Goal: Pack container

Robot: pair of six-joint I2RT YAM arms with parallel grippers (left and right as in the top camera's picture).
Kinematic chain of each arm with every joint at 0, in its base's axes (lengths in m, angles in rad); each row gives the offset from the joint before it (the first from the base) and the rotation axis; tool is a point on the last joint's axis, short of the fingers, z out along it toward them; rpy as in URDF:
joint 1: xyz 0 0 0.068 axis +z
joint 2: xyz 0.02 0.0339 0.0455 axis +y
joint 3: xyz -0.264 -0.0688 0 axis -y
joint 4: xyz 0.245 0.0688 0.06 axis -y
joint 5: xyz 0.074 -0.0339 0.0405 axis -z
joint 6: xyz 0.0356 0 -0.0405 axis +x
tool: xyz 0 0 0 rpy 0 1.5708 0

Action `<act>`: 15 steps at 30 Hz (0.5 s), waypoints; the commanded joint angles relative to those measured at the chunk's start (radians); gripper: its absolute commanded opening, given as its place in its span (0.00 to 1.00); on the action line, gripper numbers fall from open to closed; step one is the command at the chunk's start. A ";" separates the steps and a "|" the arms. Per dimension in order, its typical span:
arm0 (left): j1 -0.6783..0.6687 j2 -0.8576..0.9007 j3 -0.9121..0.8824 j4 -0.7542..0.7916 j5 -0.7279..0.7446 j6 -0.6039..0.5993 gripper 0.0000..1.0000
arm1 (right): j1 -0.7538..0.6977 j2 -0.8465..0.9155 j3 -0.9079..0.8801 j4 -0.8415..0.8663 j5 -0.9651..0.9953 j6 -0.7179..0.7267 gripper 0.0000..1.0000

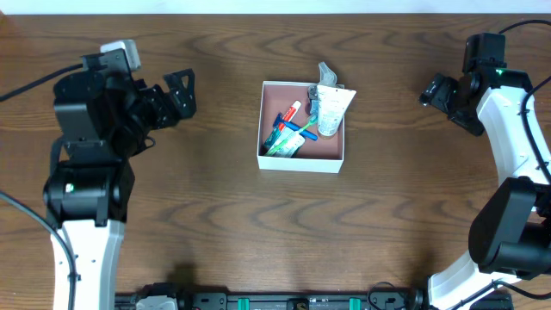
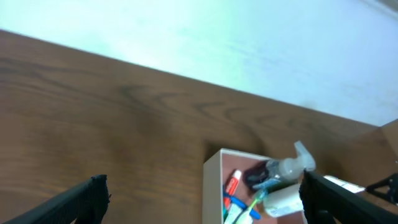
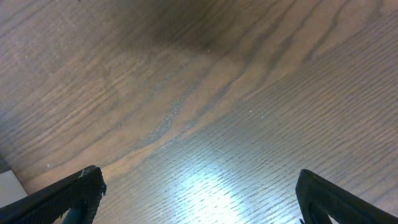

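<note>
The container [image 1: 275, 160], a square white-walled box with a reddish-brown inside, sits mid-table. It holds a clear spray bottle [image 1: 326, 79], a white tube [image 1: 331, 110], a red-and-white tube [image 1: 290, 114] and a green toothbrush [image 1: 295, 133]. In the left wrist view the container [image 2: 213, 168] shows at the bottom with the same items. My left gripper [image 1: 180, 95] is open and empty, well left of the container; its fingers [image 2: 202, 199] frame bare table and the box. My right gripper [image 1: 435, 91] is open and empty, well right of the container, over bare wood [image 3: 199, 193].
The dark wood table [image 1: 215, 224] spreads around the container. A pale wall [image 2: 249, 43] rises behind the table's far edge in the left wrist view. A pale corner [image 3: 9, 183] shows at the lower left of the right wrist view.
</note>
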 commanded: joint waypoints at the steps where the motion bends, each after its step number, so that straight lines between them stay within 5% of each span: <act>1: 0.005 -0.012 0.018 -0.060 -0.075 0.029 0.98 | -0.002 0.002 0.008 0.000 0.007 0.014 0.99; 15: 0.087 -0.235 0.016 -0.297 -0.259 0.089 0.98 | -0.002 0.002 0.008 0.000 0.007 0.014 0.99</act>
